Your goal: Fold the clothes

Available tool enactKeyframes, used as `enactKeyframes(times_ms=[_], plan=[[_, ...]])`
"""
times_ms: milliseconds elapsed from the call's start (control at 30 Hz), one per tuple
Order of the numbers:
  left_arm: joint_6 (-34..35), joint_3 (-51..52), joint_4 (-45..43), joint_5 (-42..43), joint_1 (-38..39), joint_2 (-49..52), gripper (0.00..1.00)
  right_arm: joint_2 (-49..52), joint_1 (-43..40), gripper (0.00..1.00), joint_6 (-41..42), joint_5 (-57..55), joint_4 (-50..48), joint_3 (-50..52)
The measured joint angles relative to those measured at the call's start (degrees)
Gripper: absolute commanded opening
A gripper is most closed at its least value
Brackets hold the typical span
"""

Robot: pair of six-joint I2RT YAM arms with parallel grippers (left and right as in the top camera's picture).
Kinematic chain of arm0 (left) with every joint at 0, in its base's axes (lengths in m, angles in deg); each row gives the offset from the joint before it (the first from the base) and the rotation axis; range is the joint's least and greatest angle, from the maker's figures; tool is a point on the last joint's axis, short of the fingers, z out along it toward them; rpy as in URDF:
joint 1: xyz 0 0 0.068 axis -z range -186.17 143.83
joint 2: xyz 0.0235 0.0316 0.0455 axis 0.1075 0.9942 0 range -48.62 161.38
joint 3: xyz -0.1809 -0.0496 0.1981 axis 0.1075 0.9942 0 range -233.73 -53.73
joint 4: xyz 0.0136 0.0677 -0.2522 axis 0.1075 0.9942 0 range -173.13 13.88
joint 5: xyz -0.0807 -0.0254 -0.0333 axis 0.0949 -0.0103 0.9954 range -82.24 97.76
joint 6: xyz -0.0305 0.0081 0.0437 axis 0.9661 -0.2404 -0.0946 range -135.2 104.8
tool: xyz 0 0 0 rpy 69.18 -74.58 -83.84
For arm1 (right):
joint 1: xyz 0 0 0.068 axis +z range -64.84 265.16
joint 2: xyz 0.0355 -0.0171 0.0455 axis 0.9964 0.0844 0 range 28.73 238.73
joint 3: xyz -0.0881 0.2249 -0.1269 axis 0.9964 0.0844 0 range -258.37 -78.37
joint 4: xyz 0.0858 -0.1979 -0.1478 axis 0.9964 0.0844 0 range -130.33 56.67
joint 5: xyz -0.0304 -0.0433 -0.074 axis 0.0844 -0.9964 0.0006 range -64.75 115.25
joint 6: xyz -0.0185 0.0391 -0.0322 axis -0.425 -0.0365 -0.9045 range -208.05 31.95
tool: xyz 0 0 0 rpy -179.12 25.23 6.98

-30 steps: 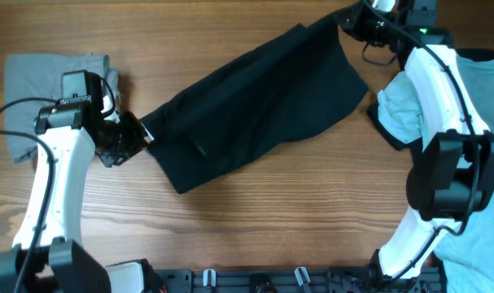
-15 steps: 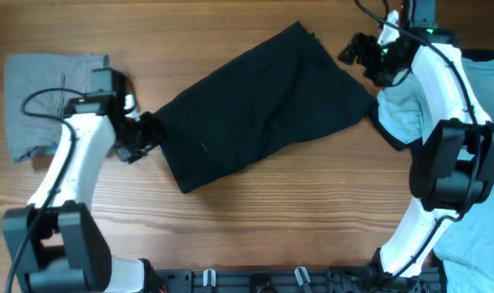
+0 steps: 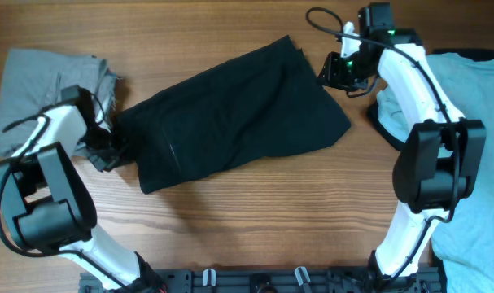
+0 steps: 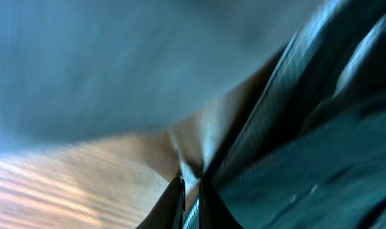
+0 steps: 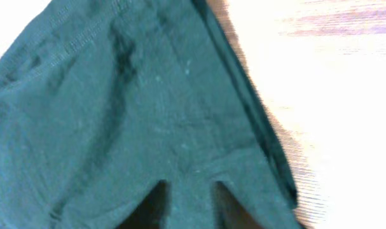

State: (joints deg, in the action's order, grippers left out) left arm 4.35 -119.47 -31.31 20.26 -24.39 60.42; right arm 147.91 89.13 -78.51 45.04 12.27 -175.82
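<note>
Folding looks barely begun: the black garment (image 3: pixel 230 114) lies spread across the desk (image 3: pixel 255 220), left jaws shut on its 9 o'clock end, right jaws at 2 o'clock parted, empty.

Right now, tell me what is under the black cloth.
Only the wooden table shows at the edges of the black cloth. Whatever lies beneath its middle is covered, so I cannot tell.

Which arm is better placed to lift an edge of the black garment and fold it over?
Left, likely. The left claw looks closed on the black fabric garment's left hem, ready to lift. The right claw is open above the opposite edge, gripping nothing.
</note>
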Motion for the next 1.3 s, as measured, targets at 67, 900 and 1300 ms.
enactKeyframes(times_ms=[67, 900, 1300], plan=[[-2.0, -3.1, 0.1, 0.5, -0.5, 0.6, 0.13, 0.0, 1.8, 0.04, 1.9, -0.7, 0.0, 4.1], [-8.0, 1.4, -2.6, 9.6, 11.4, -1.0, 0.78, -4.0, -11.2, 0.46, -12.5, 15.8, 7.0, 16.8], [-12.7, 20.9, -28.9, 35.9, 10.9, -2.6, 0.6, -4.0, -10.8, 0.42, -10.9, 16.2, 3.8, 16.8]])
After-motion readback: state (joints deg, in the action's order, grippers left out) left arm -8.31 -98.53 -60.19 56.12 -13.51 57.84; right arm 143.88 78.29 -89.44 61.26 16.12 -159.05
